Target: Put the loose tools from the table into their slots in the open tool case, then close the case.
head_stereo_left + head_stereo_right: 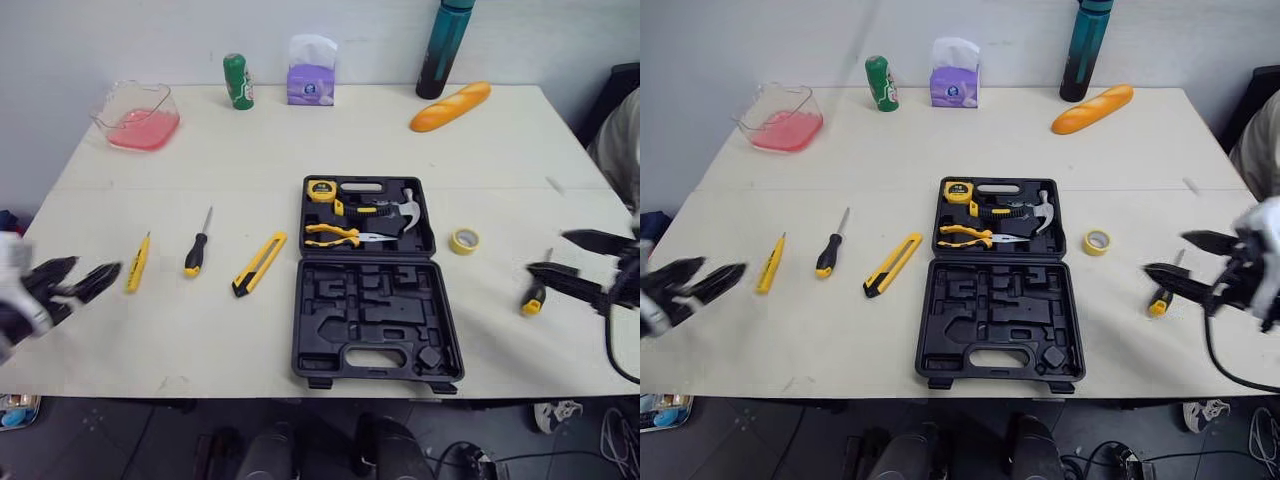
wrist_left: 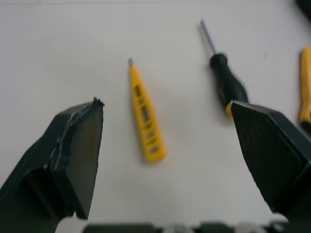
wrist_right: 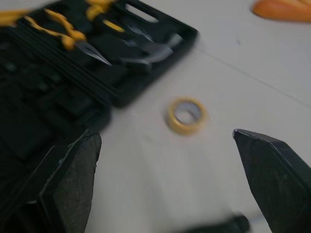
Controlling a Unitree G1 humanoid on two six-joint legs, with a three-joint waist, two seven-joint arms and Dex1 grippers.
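Jaws on both arms are wide open, holding nothing. Your left jaws are nearest the yellow tester pen point(image 2: 146, 116) by the tabletop's point(image 1: 250, 140) left edge; it points straight away from them.

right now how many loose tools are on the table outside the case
5. Left of the tool case: yellow tester pen, black-handled screwdriver, yellow utility knife. Right of it: tape roll, short screwdriver. None seem hidden.
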